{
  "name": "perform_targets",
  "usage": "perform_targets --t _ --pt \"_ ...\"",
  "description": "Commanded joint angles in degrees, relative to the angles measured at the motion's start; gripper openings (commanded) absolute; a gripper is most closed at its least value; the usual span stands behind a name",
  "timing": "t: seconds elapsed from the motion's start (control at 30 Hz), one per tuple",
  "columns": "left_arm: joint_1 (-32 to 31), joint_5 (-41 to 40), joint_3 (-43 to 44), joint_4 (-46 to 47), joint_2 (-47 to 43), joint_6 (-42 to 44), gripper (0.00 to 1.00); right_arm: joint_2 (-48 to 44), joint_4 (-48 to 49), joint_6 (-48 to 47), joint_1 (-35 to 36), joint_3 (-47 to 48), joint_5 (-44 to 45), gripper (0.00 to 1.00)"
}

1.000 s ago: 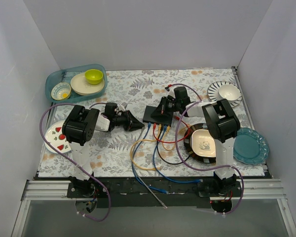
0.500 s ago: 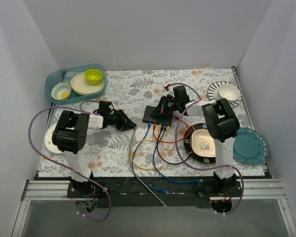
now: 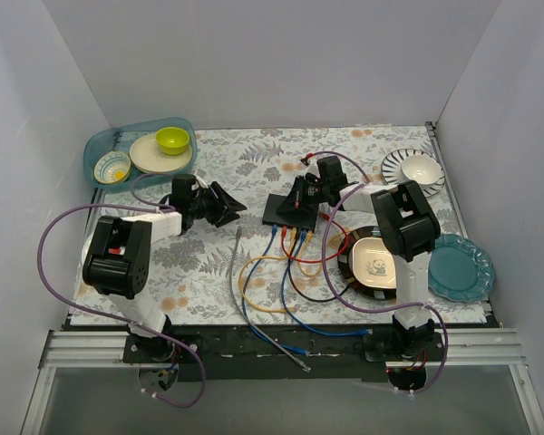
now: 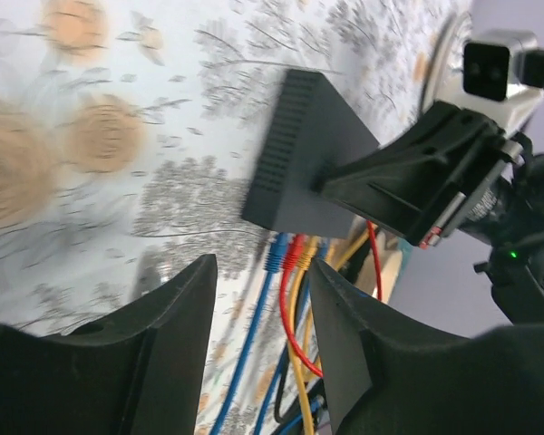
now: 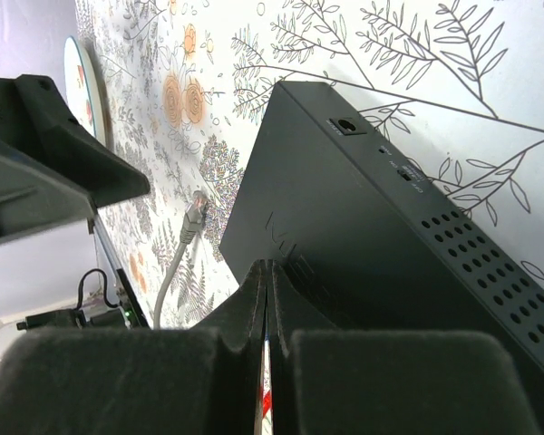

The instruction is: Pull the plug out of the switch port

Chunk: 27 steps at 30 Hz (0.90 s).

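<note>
The switch (image 3: 288,211) is a flat black box in the middle of the floral mat, with blue, red and yellow plugs (image 4: 295,254) still in its near edge. A grey plug (image 3: 239,234) on a grey cable lies loose on the mat to the switch's left, also seen in the right wrist view (image 5: 193,217). My left gripper (image 3: 234,208) is open and holds nothing, left of the switch (image 4: 299,154), its fingers (image 4: 177,317) apart above the mat. My right gripper (image 3: 301,199) is shut, its tips (image 5: 268,265) resting on the switch's top (image 5: 363,227).
Coloured cables loop across the mat in front of the switch (image 3: 290,281). A panda plate (image 3: 374,263) and a teal plate (image 3: 461,267) sit at the right, a striped plate with a bowl (image 3: 412,168) at the back right, and a blue tray of bowls (image 3: 140,149) at the back left.
My left gripper has drawn back to the left and opened, and the grey plug now lies free on the mat. The right arm has stayed on the switch.
</note>
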Motion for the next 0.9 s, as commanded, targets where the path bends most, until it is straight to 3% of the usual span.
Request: perform_targets --t 0.0,0.17,0.87 --pt "-5.17 6.9 3.13 6.29 4.6 -1.54 0.42 4.59 -11.93 -5.44 -0.34 -2.48 10.38 0.01" --pt "-9.22 7.08 2.08 10.95 8.12 -4.35 0.41 4.59 -11.93 -5.26 -0.34 -2.48 10.64 0.01" --pt "-12.21 7.87 6.56 14.73 19.46 -6.38 0.34 5.03 -12.72 -5.43 -0.34 -1.69 10.99 0.01"
